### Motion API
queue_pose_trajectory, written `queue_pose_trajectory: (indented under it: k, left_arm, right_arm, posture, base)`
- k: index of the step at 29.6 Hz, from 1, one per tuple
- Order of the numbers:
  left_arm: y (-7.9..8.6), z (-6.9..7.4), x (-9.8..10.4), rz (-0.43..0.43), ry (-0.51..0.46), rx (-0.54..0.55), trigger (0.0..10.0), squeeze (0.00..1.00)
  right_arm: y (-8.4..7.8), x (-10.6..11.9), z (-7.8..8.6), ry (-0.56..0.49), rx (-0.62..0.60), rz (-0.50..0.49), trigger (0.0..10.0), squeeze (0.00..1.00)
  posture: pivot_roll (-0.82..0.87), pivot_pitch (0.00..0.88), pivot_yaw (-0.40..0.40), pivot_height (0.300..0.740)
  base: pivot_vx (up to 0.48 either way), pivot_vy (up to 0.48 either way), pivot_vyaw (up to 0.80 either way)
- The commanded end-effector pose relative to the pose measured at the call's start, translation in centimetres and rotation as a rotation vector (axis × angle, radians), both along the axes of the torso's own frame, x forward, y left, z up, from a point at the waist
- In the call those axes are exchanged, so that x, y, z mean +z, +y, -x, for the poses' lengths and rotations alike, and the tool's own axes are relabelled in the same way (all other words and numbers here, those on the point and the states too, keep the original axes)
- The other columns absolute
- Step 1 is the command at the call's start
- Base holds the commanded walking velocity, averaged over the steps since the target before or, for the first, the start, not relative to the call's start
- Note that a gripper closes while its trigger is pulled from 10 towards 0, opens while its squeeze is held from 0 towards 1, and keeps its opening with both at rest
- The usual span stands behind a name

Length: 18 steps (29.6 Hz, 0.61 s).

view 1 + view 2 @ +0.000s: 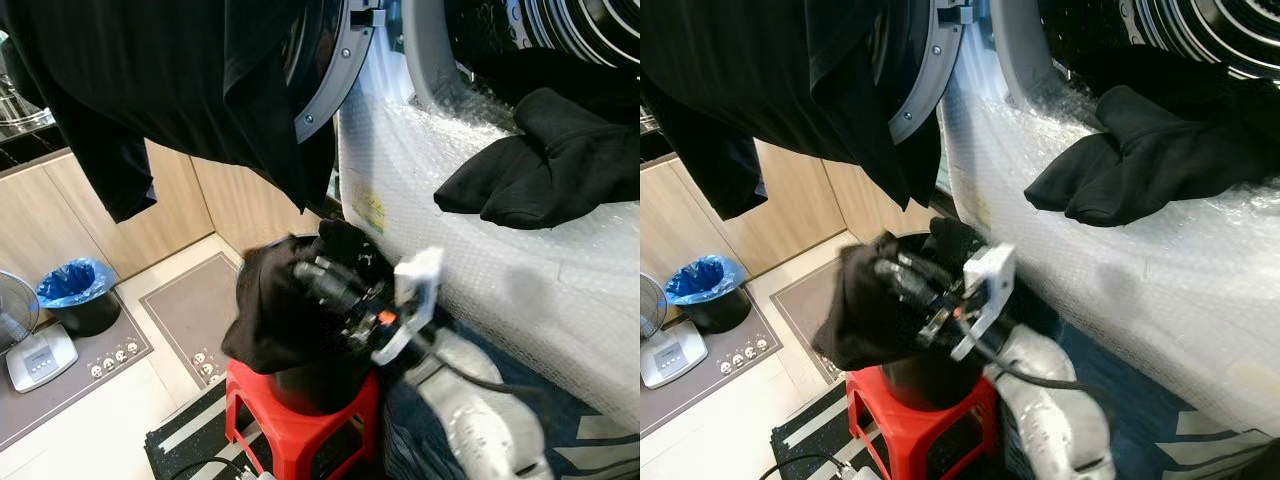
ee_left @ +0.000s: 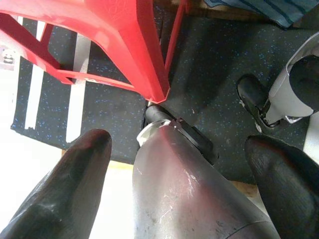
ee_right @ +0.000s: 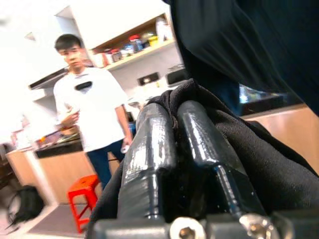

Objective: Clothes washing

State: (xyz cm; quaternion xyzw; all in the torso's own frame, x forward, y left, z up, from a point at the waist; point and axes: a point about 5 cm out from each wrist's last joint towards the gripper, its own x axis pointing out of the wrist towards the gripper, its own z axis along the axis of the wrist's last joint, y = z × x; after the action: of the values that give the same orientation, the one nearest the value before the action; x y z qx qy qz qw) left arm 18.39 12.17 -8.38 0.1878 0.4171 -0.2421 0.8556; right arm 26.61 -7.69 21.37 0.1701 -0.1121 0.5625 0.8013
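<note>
A black garment [image 1: 275,310] was bunched around the right gripper [image 1: 325,285], whose fingers [image 3: 149,149] were pressed together on the cloth, above a red stool [image 1: 300,420]. Another black garment [image 1: 540,165] hung from the washer's drum opening [image 1: 440,60] at far right. The left gripper [image 2: 174,164] hung low, fingers spread apart, near the stool's legs.

Bucket [image 1: 320,395] sits on the stool [image 1: 290,425] – washer [image 1: 500,250] to its right, garment [image 1: 545,165] hanging out the drum, bin [image 1: 78,295] and scale [image 1: 38,358] off left.
</note>
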Motion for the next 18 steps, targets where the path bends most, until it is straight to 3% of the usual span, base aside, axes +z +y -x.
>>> queue_pose_trajectory:
  k: [1,5,8,16,17,18]
  left_arm:
    - [0.5,1.5,-0.8,-0.017,0.076,0.002,10.0,0.00]
    - [0.5,1.5,-0.8,-0.017,0.076,0.002,10.0,0.00]
    - [0.3,1.4,-0.7,-0.012,0.077,-0.001,10.0,0.00]
    - [0.3,1.4,-0.7,-0.012,0.078,-0.001,10.0,0.00]
    - [0.2,1.4,-0.7,-0.014,0.078,-0.007,10.0,0.00]
    - [0.2,1.4,-0.7,-0.014,0.078,-0.007,10.0,0.00]
  right_arm:
    - [-0.5,1.4,0.4,-0.055,0.040,-0.035,10.0,0.00]
    - [-0.9,1.6,0.6,-0.050,0.064,-0.033,10.0,0.00]
    - [-4.7,5.5,0.5,-0.168,0.070,-0.083,10.0,0.00]
    - [-4.9,5.6,0.5,-0.166,0.079,-0.082,10.0,0.00]
    - [-6.4,7.9,0.3,-0.244,0.066,-0.089,10.0,0.00]
    - [-6.4,7.9,0.3,-0.244,0.066,-0.089,10.0,0.00]
  posture:
    - [-0.07,0.086,0.061,0.740]
    - [-0.07,0.086,0.061,0.740]
    - [-0.09,0.077,0.063,0.740]
    - [-0.09,0.077,0.063,0.740]
    - [-0.10,0.065,0.066,0.740]
    - [-0.10,0.065,0.066,0.740]
  base:
    - [0.000,0.000,0.00]
    - [0.000,0.000,0.00]
    - [0.000,0.000,0.00]
    - [0.000,0.000,0.00]
    - [0.000,0.000,0.00]
    - [0.000,0.000,0.00]
